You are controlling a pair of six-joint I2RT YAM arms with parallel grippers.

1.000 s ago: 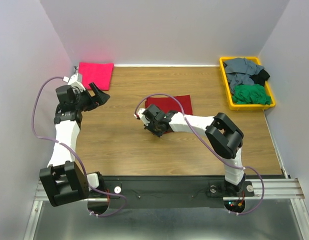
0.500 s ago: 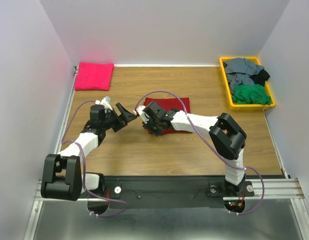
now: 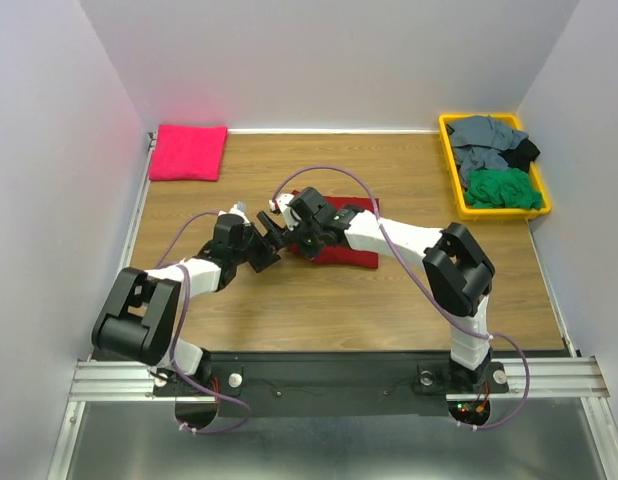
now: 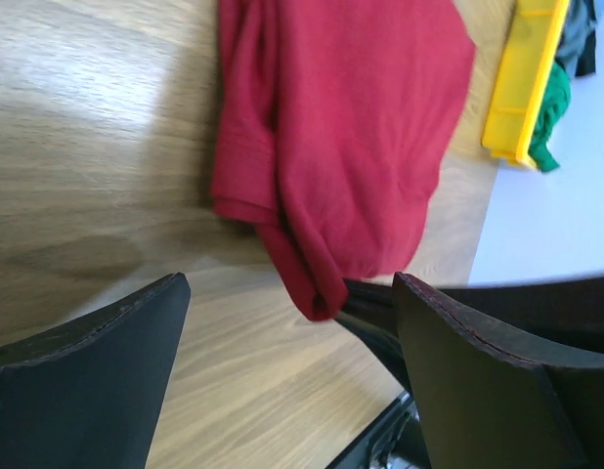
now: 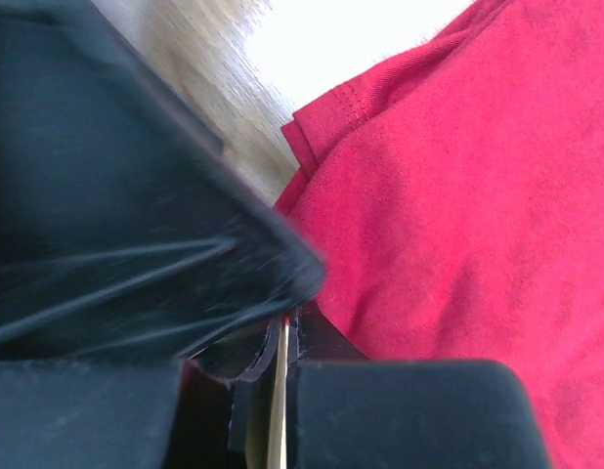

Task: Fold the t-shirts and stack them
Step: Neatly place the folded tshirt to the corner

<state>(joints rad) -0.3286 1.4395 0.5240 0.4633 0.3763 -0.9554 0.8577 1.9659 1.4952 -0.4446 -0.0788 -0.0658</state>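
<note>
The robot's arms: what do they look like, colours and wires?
The left arm and right arm are white tubes joined by chunky black joints. The left gripper and right gripper are black, two-fingered. A thin lilac cable loops along each arm.

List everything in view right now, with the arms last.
pink t-shirt: one, hot pink, folded, far left corner of the table
dark red t-shirt: one, dark red, table centre
bin: one, yellow, far right of the table
grey shirts: count unclear, grey, heaped in the bin
green shirt: one, green, near end of the bin
black shirt: one, black, bin's right side
table: one, brown wood
left gripper: black, open, beside the red shirt's left edge
right gripper: black, shut on that edge
</note>
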